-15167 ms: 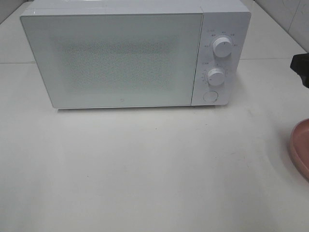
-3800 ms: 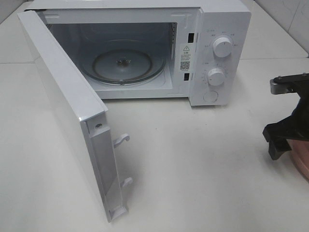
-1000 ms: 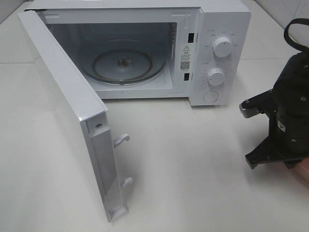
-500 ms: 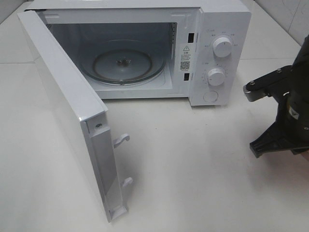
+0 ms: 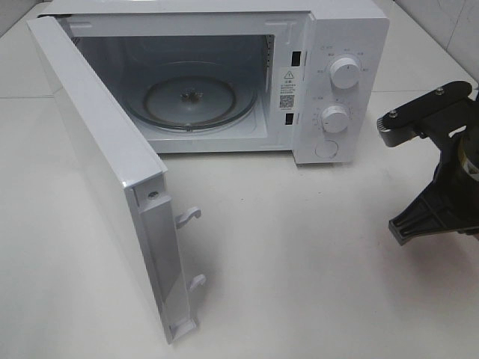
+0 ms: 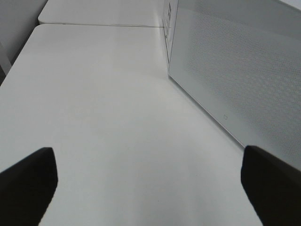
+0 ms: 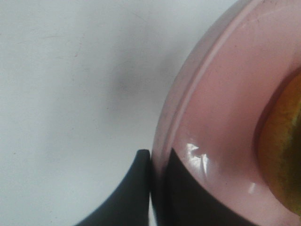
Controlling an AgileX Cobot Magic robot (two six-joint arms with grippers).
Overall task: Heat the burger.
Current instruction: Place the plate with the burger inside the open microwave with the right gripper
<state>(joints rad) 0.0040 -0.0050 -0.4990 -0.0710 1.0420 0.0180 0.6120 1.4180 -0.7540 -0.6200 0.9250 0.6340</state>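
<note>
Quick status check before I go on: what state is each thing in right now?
Microwave door: swung open.
Glass turntable: empty.
Burger: on the pink plate, not yet inside.
Left gripper: open, holding nothing.
Right gripper: shut on the pink plate's rim.

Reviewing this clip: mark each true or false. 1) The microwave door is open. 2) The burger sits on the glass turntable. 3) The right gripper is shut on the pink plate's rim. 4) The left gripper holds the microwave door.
1) The microwave door is open. True.
2) The burger sits on the glass turntable. False: the turntable is bare, and the burger lies on the pink plate.
3) The right gripper is shut on the pink plate's rim. True.
4) The left gripper holds the microwave door. False: it is open and holds nothing, with only the table showing between its fingers and the door off to one side.
</note>
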